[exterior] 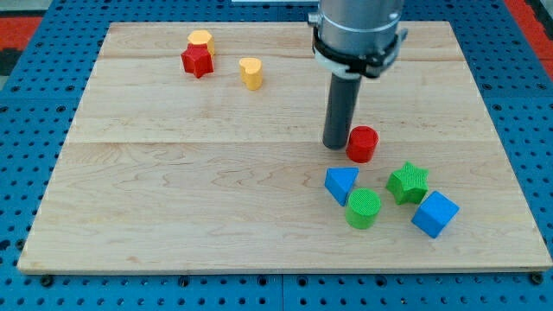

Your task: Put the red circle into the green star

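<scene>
The red circle [363,143] is a short red cylinder on the wooden board, right of centre. The green star [408,182] lies below and to the right of it, a short gap apart. My tip [335,145] rests on the board just left of the red circle, touching or nearly touching its left side. The dark rod rises from there to the grey arm at the view's top.
A blue triangle [341,184], a green circle [364,208] and a blue cube [435,214] cluster around the green star. A red star [197,61], a yellow hexagon [200,40] and a yellow heart [251,72] sit at the upper left. The board [173,173] lies on a blue pegboard.
</scene>
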`<state>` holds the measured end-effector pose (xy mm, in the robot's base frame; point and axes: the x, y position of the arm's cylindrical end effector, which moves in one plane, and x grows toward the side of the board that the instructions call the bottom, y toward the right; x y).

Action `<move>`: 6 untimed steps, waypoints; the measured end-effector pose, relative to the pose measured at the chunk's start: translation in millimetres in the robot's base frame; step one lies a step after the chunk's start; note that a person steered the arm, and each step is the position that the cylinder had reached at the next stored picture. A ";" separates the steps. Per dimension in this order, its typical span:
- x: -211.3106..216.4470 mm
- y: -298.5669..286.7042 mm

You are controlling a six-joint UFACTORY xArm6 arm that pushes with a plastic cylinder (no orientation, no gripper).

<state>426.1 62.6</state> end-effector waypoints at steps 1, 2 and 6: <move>-10.9 17.5; 44.2 39.5; -148.6 -112.5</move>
